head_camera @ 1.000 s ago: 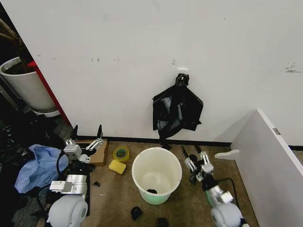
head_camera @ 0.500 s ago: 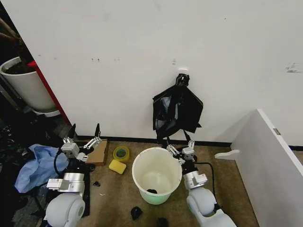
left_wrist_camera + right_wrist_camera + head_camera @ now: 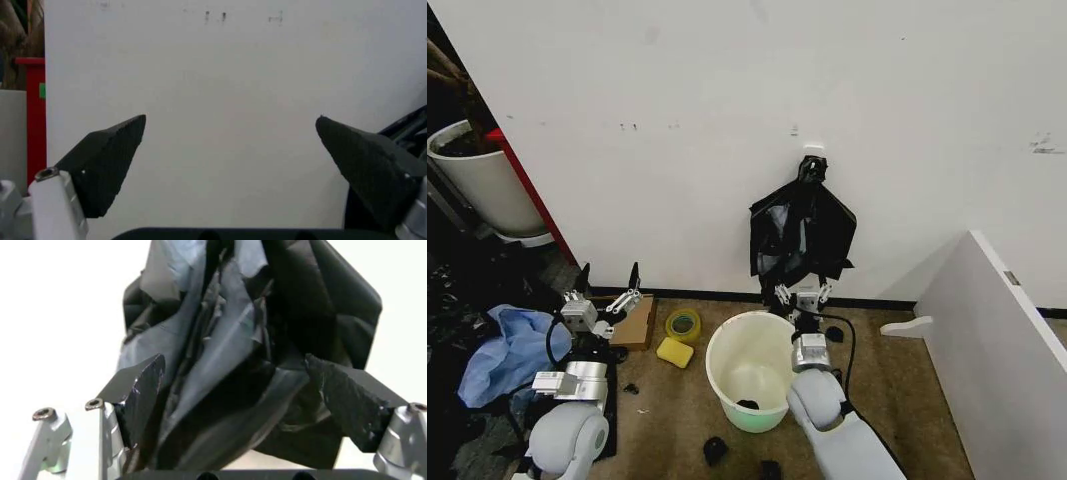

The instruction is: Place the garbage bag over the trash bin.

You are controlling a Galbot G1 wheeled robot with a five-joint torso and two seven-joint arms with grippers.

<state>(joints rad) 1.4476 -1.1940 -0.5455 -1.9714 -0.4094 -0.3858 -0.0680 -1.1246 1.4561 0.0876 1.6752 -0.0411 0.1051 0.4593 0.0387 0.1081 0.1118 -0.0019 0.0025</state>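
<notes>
Presently my right gripper [image 3: 801, 291] is raised just below the garbage bag [image 3: 802, 235], fingers spread wide and gripping nothing. From the right wrist camera the two dark pads [image 3: 142, 390] frame the bag's crinkled lower folds [image 3: 227, 365], plastic between them but not yet pinched. The bag hangs from a hook on the white wall [image 3: 727, 120], directly above and behind the trash bin [image 3: 758, 370]. The bin stands upright on the floor, unlined, a small dark scrap at its bottom. My left gripper [image 3: 607, 290] waits well off to the left, near the cardboard piece [image 3: 637, 325], likewise spread and empty.

Assessment: the reach-to-grasp step is in hand; covering has not begun. The next move calls for closing on a firm fold, then lifting the bag clear of the hook without tearing.
</notes>
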